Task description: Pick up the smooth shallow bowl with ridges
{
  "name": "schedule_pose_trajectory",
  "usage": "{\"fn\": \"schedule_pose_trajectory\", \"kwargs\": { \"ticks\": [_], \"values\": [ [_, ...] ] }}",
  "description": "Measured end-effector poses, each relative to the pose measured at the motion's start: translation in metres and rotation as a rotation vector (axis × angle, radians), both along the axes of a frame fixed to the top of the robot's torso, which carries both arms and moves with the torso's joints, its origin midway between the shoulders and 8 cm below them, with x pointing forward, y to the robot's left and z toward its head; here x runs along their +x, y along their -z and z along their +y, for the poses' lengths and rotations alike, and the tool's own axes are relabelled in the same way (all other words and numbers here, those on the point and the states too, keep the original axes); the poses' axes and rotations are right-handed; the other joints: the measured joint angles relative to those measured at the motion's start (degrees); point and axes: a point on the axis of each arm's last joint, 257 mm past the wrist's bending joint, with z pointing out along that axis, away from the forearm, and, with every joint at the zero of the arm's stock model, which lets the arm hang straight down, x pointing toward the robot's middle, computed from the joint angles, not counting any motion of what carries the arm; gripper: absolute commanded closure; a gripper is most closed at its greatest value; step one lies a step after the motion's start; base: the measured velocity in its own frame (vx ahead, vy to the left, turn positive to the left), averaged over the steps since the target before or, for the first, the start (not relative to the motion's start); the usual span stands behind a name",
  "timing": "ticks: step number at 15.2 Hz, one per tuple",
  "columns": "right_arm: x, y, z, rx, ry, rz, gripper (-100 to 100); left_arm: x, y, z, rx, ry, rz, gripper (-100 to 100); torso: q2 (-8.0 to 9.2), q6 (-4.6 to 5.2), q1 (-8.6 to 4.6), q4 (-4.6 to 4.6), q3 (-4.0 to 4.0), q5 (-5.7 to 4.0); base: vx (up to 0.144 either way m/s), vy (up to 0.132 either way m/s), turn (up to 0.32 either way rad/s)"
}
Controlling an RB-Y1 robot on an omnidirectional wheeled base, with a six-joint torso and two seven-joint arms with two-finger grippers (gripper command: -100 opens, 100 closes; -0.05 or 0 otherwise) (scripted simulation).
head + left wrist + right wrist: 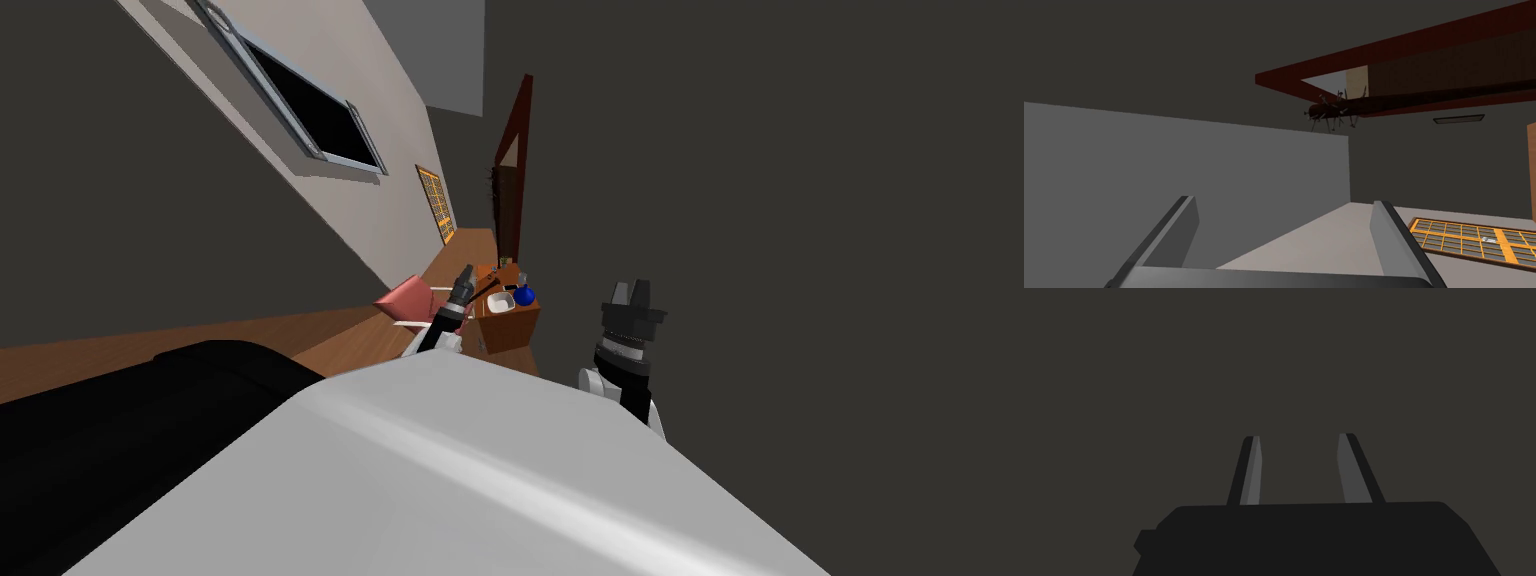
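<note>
Sitting on a small wooden tabletop point(510, 312), the white bowl point(500, 298) lay just beside the left jaws, which hung over the tabletop's edge on the side of the bowl facing a pink chair point(405, 298). A blue round thing point(525, 296) stood close on the bowl's far side. The left arm point(445, 318) was plainly the nearer one. The right arm point(625, 345) was raised well apart from the bowl, off the tabletop, on the side away from the chair.

The bowl was too small to read its ridges or any long axis.

The head view placed bowl and arms together. The left wrist view showed the left jaws spread wide and empty, aimed at grey walls and a red-brown frame point(1404, 55), so they likely needed tipping down toward the bowl. The right wrist view showed the right jaws parted with nothing between them.
</note>
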Motion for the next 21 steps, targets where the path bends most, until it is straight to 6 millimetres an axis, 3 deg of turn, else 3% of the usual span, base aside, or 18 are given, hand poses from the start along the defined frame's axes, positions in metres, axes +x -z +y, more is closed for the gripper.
{"fn": "schedule_pose_trajectory", "kwargs": {
  "ticks": [9,21],
  "values": [
    [0.0,0.0,0.0,0.0,0.0,0.0,0,0.047,0.069,-0.007,0.056,0.038,0.172,-100,-0.02,-0.01,-0.05,-0.01,-0.01,-0.01,0.003,-0.02,0.081],
    [0.0,0.0,0.0,0.0,0.0,0.0,0,0.098,0.138,0.001,0.104,0.035,0.348,-100,-0.03,0.0,-0.05,0.0,-0.01,-0.01,0.002,-0.02,0.08]
  ]
}}
